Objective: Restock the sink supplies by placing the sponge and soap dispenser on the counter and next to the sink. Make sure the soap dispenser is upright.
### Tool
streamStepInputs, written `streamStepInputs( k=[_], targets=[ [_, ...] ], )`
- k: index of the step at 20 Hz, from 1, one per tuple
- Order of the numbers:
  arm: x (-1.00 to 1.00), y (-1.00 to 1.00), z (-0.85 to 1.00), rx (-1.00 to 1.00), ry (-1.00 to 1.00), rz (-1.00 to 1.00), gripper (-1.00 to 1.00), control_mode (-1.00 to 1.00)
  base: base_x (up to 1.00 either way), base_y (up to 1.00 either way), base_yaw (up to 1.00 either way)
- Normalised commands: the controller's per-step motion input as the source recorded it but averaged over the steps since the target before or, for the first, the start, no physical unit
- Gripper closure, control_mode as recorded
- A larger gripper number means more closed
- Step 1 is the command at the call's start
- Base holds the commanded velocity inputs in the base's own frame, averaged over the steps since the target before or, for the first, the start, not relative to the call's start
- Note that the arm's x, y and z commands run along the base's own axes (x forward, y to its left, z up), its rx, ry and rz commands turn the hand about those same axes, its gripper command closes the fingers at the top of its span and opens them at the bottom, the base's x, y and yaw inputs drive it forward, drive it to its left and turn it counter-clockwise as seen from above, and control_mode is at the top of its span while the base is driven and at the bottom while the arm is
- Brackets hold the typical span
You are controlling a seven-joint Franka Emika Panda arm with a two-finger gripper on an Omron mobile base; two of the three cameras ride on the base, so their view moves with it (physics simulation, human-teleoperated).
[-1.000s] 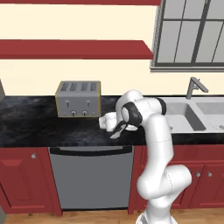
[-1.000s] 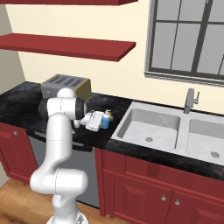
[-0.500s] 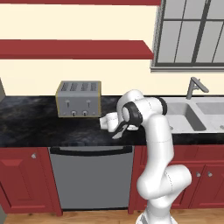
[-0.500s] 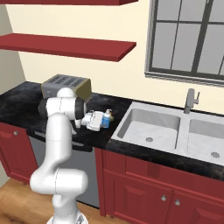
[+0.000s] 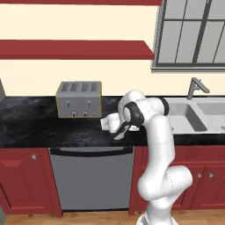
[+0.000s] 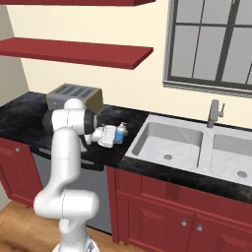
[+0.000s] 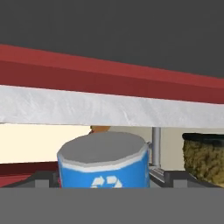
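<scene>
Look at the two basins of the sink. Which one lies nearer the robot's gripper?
The basin on the toaster's side of the sink, bordering the black counter. The gripper hovers over that counter by a blue soap dispenser; the other basin lies beyond the faucet.

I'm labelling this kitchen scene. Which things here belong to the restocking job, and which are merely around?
Job:
soap dispenser, blue, beside the gripper
sponge
counter
sink

Merely around:
toaster
dishwasher
shelf
window

Cream wall [image 5: 110,74], red shelves [image 5: 74,49], grey-framed window [image 5: 193,35], wooden floor [image 6: 19,226].
</scene>
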Motion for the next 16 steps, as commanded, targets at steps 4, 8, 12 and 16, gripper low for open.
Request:
streamStepInputs(
  k=[4, 8, 12, 16],
  targets=[
    [-0.21, 0.02, -0.01, 0.0, -0.03, 0.04, -1.0, -1.0, 0.0, 0.0, 0.0],
    [-0.19, 0.13, 0.0, 0.0, -0.02, 0.01, -1.0, -1.0, 0.0, 0.0, 0.0],
    [-0.14, 0.27, 0.0, 0.0, -0.03, 0.0, -1.0, -1.0, 0.0, 0.0, 0.0],
    [-0.03, 0.31, 0.0, 0.0, -0.03, 0.0, -1.0, -1.0, 0.0, 0.0, 0.0]
  ],
)
